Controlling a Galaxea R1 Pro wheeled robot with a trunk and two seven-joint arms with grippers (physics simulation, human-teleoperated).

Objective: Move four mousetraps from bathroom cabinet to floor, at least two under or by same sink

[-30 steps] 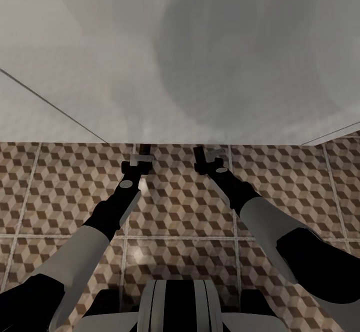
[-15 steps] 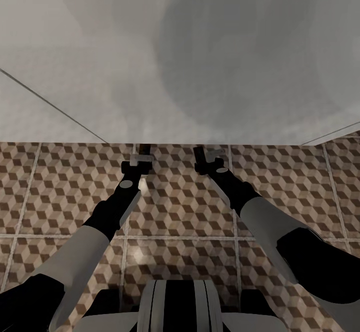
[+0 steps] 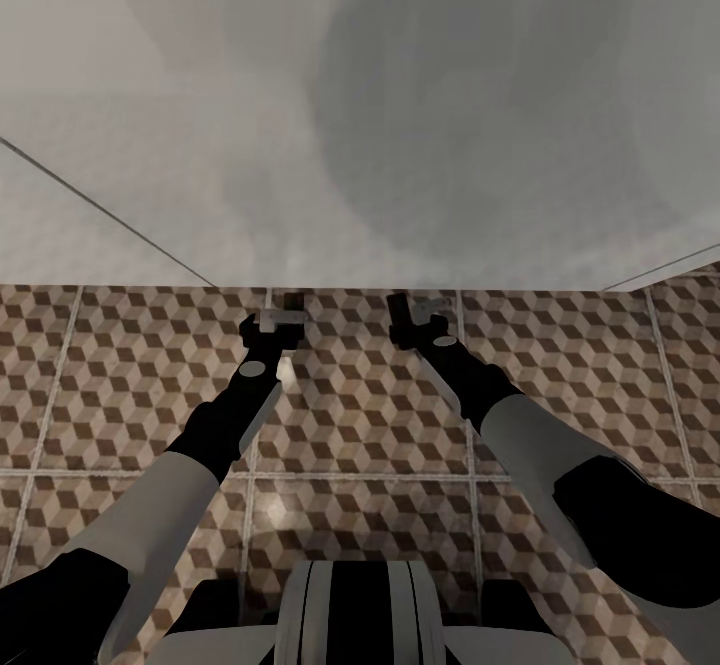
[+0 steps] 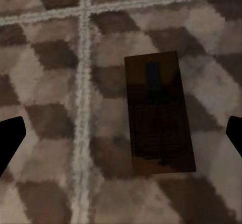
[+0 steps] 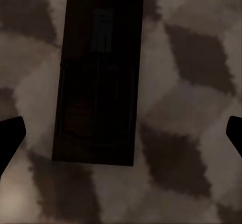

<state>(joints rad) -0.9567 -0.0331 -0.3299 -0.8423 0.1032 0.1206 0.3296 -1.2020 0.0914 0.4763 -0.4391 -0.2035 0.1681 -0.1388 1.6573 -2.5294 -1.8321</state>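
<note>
Our left gripper and right gripper hang over the bathroom floor, fingers spread and released, each with a mousetrap lying flat between them, seemingly set down beneath the white sink.

Both arms reach forward and downward from the trunk, side by side and near each other, white forearms running into black wrists. The left pincer and the right pincer both point down, each with its two dark fingertips spread wide apart and gripping nothing.
</note>
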